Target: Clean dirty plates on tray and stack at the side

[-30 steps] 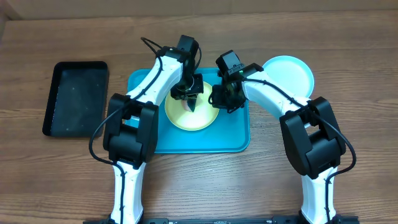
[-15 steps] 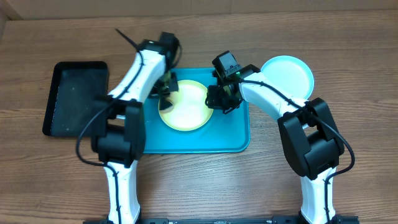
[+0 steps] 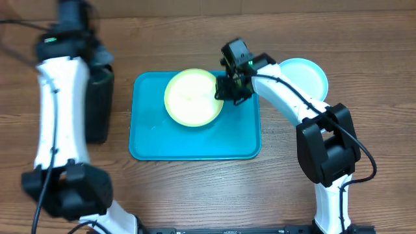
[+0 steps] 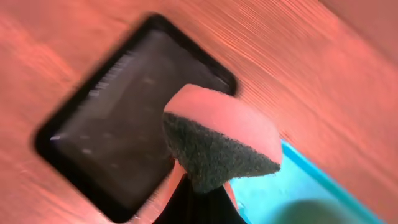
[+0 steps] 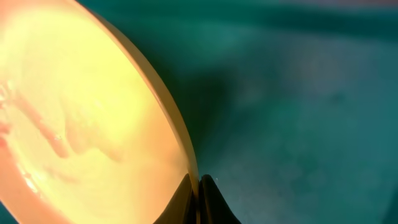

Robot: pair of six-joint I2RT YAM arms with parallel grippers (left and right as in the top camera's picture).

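One camera looks straight down on the whole tabletop (image 3: 195, 188). My left wrist camera looks down at the black tray (image 4: 118, 143) from above. My right wrist camera is very close to the rim of the yellow-green plate (image 5: 81, 106). The top camera sees both.

Likely a robotics lab: robot arms (image 3: 58, 117) at a wooden table (image 3: 195, 188).

A yellow-green plate (image 3: 190, 97) is held just above the teal tray (image 3: 195, 142); a light blue plate (image 3: 309, 77) sits off its far-right corner.
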